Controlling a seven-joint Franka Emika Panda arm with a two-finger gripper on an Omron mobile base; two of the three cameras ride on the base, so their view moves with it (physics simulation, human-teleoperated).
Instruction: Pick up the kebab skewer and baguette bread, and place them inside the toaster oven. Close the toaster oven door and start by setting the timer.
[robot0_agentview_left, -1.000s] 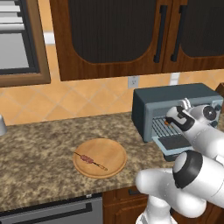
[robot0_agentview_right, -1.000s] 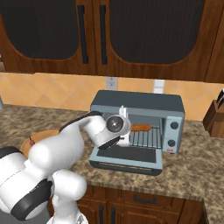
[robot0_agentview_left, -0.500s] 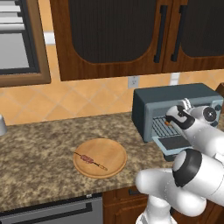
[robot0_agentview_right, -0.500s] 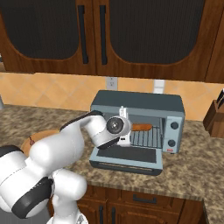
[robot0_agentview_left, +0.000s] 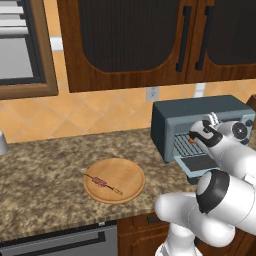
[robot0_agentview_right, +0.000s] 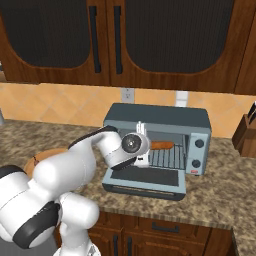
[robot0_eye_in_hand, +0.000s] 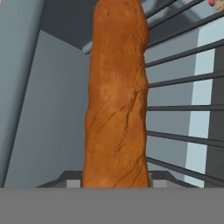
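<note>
Orange-brown baguette bread (robot0_eye_in_hand: 116, 100) inside toaster oven (robot0_agentview_right: 156, 120)

Flat, even rendered light in both base views, no clear source, no glare. Soft shadow sits under the cabinets (robot0_agentview_right: 125, 45) toward twelve o'clock, and the toaster oven (robot0_agentview_right: 156, 131) has a dim interior. The plate (robot0_agentview_left: 114, 180) casts almost no shadow on the counter (robot0_agentview_left: 45, 175). Edges look coarse and pixelated, without lens distortion. In the hand view the baguette bread (robot0_eye_in_hand: 116, 96) is evenly lit, its texture soft and slightly smeared up close, with grey wall at nine o'clock darker
</note>
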